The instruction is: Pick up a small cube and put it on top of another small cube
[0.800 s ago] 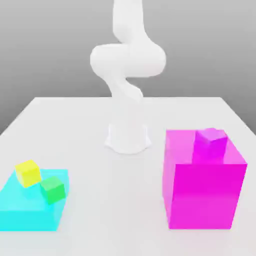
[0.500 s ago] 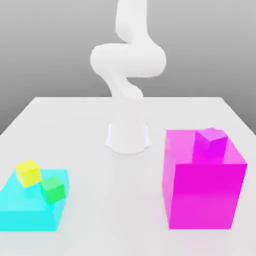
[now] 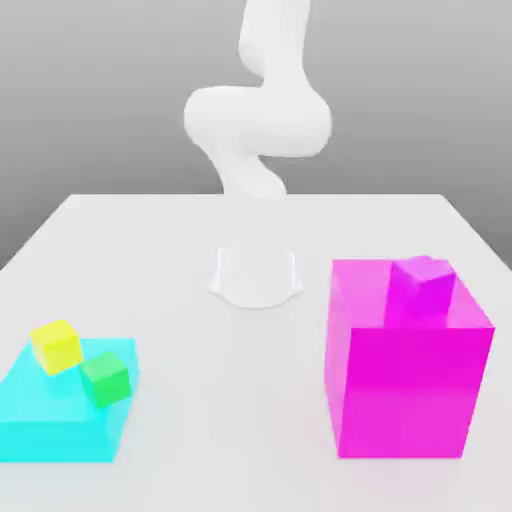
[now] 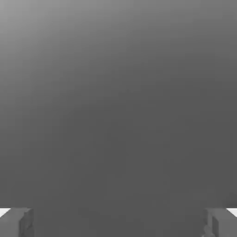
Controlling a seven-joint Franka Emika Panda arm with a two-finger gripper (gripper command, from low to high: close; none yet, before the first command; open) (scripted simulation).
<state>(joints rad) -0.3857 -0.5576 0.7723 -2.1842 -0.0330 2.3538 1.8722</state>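
A small yellow cube (image 3: pixel 56 346) and a small green cube (image 3: pixel 106 379) rest side by side on a low cyan block (image 3: pixel 45 425) at the exterior view's left. A small magenta cube (image 3: pixel 424 283) sits on a tall magenta block (image 3: pixel 405 385) at the exterior view's right. My white arm (image 3: pixel 262 120) rises from its base and leaves the exterior picture upward, far above all the cubes. In the hand view my gripper (image 4: pixel 118 224) is open, its grey fingertips (image 4: pixel 16 223) far apart, with plain grey backdrop between them and nothing held.
The arm's round white base (image 3: pixel 256 276) stands at the middle back of the white table (image 3: pixel 230 400). The cyan block and the tall magenta block flank a wide stretch of table between them.
The arm's upper link has swung slightly toward the exterior view's right and upward. The cubes and blocks have stayed where they were.
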